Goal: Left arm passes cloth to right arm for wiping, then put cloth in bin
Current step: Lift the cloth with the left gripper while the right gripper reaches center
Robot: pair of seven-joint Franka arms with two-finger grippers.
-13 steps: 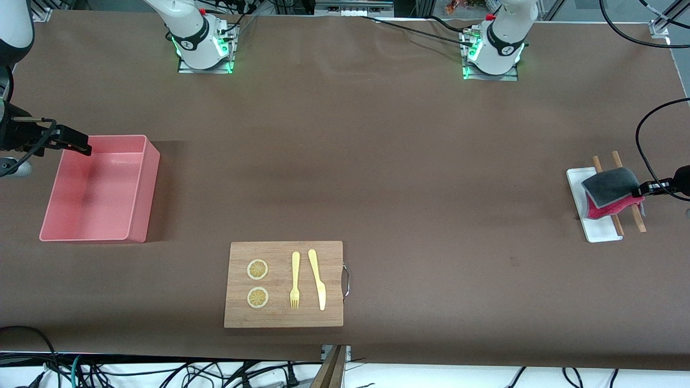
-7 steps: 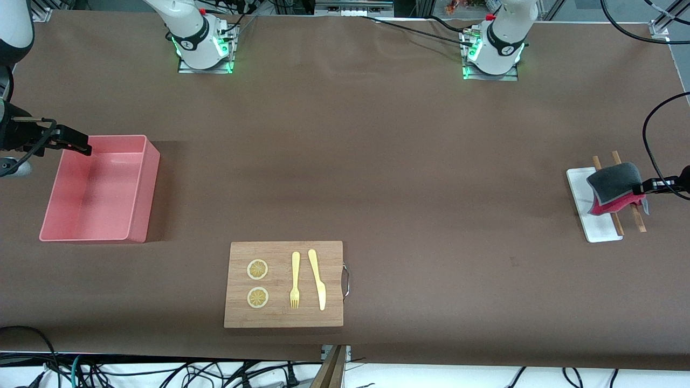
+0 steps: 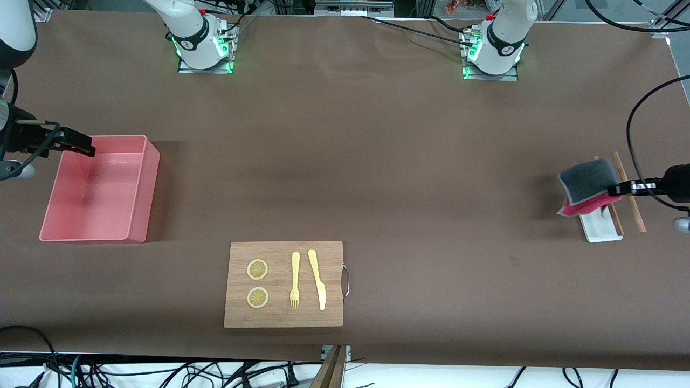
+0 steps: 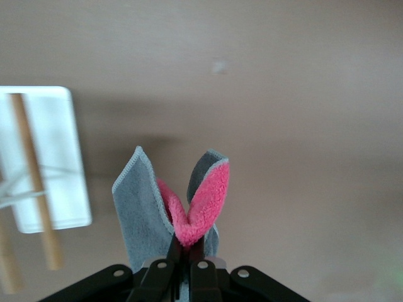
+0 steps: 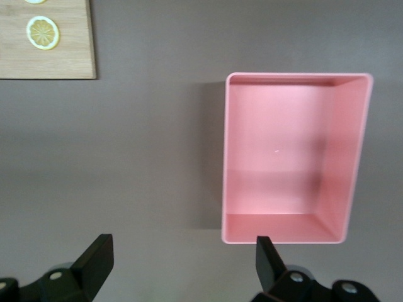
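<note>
Over the white tray (image 3: 597, 229) at the left arm's end of the counter (image 3: 345, 161), the left claw (image 3: 614, 190) was clamped on the cloth (image 3: 587, 186), which hung clear of the tray with its grey face up and its pink face below; in the left wrist view the fold of cloth (image 4: 182, 204) was pinched right at the claw (image 4: 184, 255) tips, two flaps standing free. Two wooden sticks (image 3: 628, 191) lay lengthwise along the tray's side, one of them off the tray. At the right arm's end the right claw (image 3: 78, 144) hung with its jaws wide apart over the rim of the pink bin (image 3: 141, 183), holding nothing, and waited. The wooden board (image 3: 283, 284) with lemon slices, fork and knife lay near the front camera, between the two. The step in hand looked like carrying the cloth toward the middle for the handover. Doing it well would likely mean keeping the pinch firm, travelling high enough to clear the sticks, and presenting a free flap so the right claw (image 5: 179, 267) could bite cloth alone.
</note>
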